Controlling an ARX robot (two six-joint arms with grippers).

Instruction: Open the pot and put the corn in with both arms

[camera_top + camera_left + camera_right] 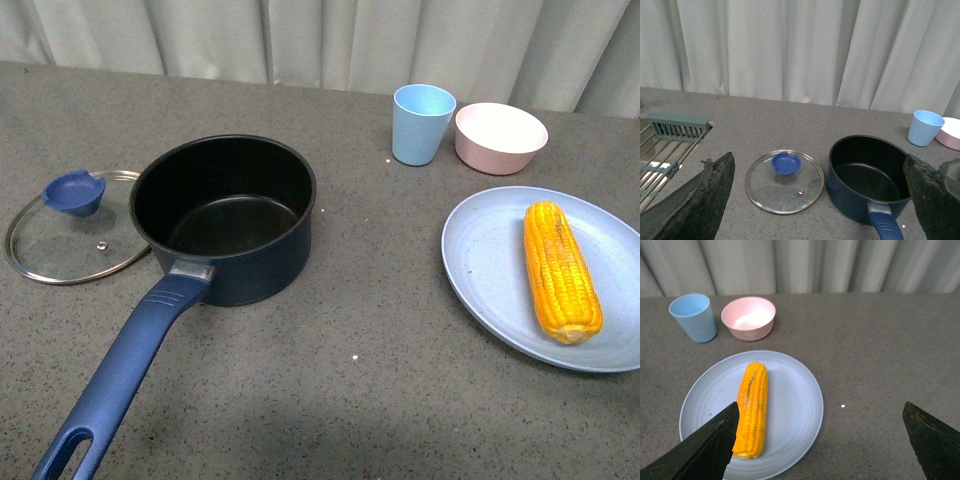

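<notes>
The dark navy pot point(225, 215) stands open on the grey table, its long blue handle point(120, 375) pointing toward me. Its glass lid point(70, 235) with a blue knob lies flat on the table to the pot's left. The corn point(560, 270) lies on a light blue plate point(480, 260) at the right. Neither arm shows in the front view. My left gripper point(820, 200) is open, high above the lid point(785, 181) and pot point(867, 177). My right gripper point(822, 445) is open, above the table beside the plate point(790, 410), with the corn point(752, 407) by one finger.
A light blue cup point(422, 123) and a pink bowl point(500, 137) stand at the back right, behind the plate. A metal rack point(665, 145) shows at the table's left end in the left wrist view. Pale curtains hang behind the table.
</notes>
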